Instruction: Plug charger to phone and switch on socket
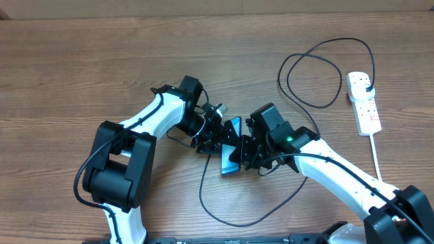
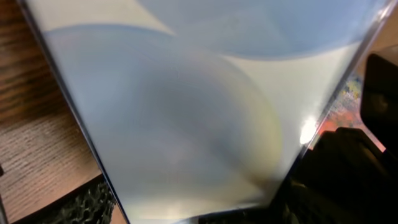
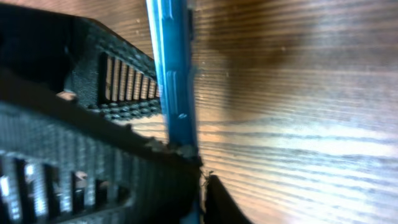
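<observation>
Blue-edged phone [image 1: 230, 159] sits pinched in the right gripper [image 1: 243, 152]; left gripper [image 1: 215, 139] straddles it, grip unclear; hold it steady and level before presenting the charger [image 1: 201, 192] tip.

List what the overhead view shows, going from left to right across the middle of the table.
left end effector → phone → right end effector → power strip
</observation>
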